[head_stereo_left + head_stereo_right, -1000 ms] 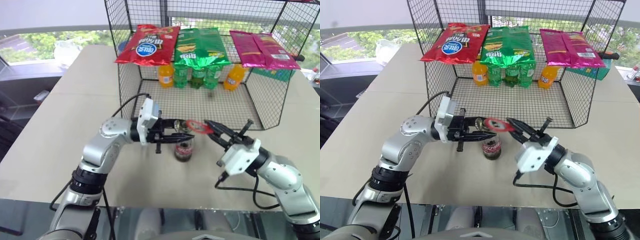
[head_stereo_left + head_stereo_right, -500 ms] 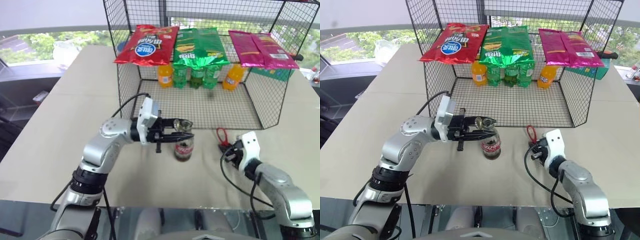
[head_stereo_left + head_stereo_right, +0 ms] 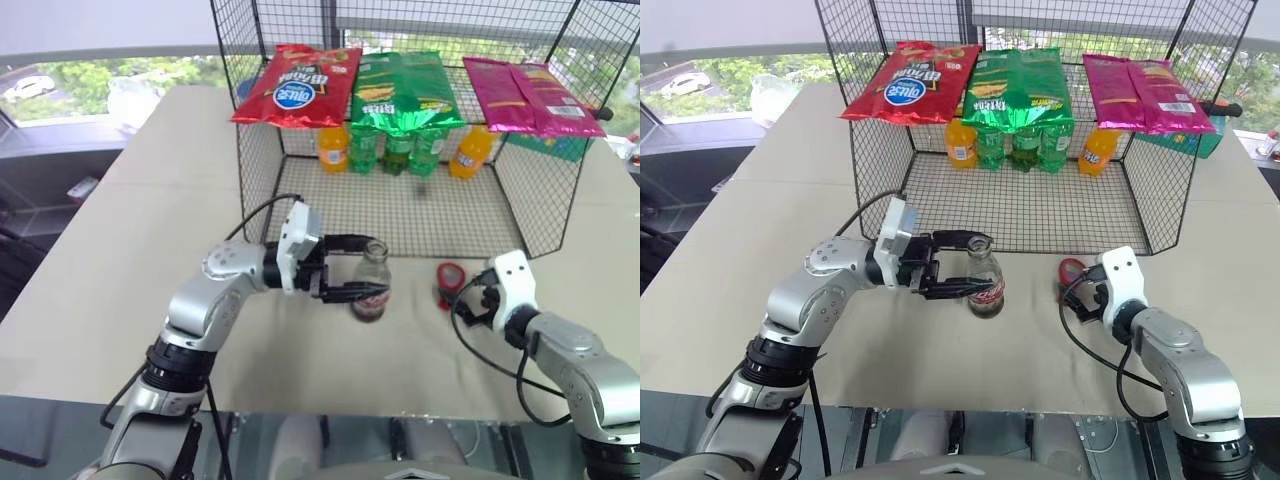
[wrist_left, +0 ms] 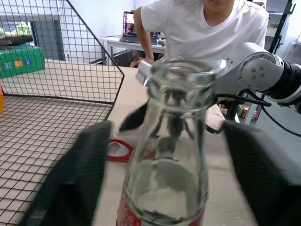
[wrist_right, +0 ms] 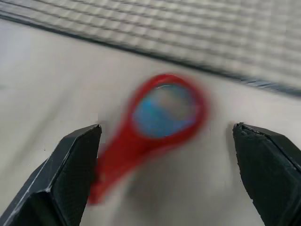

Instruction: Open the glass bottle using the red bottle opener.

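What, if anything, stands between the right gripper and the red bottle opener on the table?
Nothing visible. The red bottle opener lies flat on bare table directly ahead of the open right gripper. The glass bottle stands off to the side, between the left gripper's fingers.

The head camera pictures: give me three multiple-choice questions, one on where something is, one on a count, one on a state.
1. Where is the red bottle opener?
A. On the bottle's mouth
B. Flat on the table, in front of the right gripper
C. Inside the wire cage

2. How many orange soda bottles stand in the cage?
A. Two
B. Four
C. None

3. How does the left gripper stand at the glass bottle?
A. Shut on the neck
B. Open, one finger on each side
C. Far away from it

Answers: 1 B, it lies on the tabletop outside the mesh. 2 A, one at each end of the green bottles. 3 B, gaps show beside the glass.
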